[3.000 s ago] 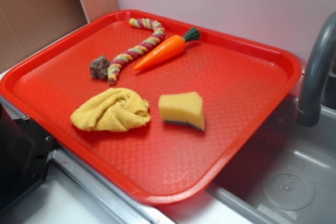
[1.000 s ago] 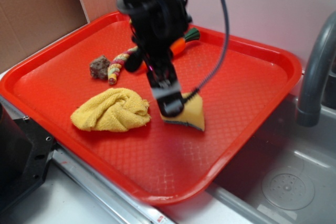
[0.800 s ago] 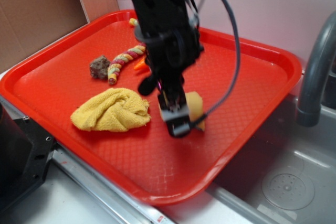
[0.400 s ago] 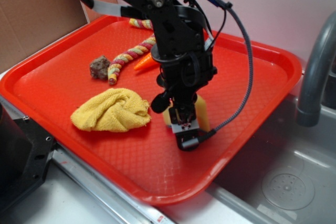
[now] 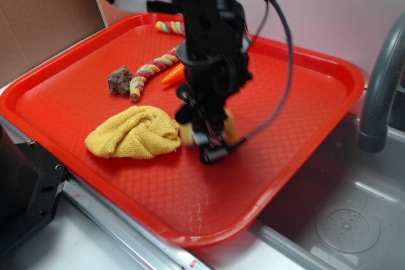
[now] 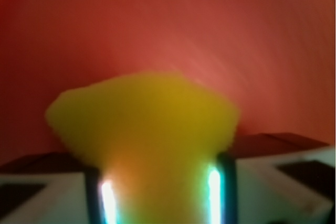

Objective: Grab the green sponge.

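All-black arm, blocky and jointed, with a grey flat ribbon and a dark braided cable looping off its side. Black claw, white-lit inner faces up close.

Tray: red plastic, glossy at the rim, with a fine embossed diamond texture across its floor. Yellow cloth: matt looped terry; brown lump: coarse and rough; rope toy: twisted fibre; green sponge: matt yellow foam. Sink: smooth grey plastic with a dull sheen; faucet: smooth matt grey; hand: black plastic, slightly shiny.
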You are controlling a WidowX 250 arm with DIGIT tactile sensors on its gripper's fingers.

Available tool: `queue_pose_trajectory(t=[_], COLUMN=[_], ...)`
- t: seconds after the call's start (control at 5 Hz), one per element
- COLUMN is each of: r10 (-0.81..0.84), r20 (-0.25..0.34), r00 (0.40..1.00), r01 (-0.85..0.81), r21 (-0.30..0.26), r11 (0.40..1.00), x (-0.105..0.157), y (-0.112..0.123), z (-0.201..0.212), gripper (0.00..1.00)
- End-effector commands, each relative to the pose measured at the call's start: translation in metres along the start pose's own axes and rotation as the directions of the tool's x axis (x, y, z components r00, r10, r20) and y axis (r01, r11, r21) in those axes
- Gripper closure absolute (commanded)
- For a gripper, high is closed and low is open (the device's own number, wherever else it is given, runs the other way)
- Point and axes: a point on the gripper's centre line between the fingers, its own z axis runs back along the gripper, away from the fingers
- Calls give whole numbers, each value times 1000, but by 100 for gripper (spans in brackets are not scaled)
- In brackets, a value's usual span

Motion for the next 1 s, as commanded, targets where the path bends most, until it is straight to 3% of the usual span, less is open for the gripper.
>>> queue_pose_trajectory(t=[0.0,0.4,0.8], r10=[307,477,478], r20=[-14,71,57], r00=[952,876,876], r01=[-306,-473,-476], r21=[-107,-71,-43], r11=[946,878,878], x=[-14,-72,-89], y=[49,70,50], z=[86,136,128], gripper=[100,100,100])
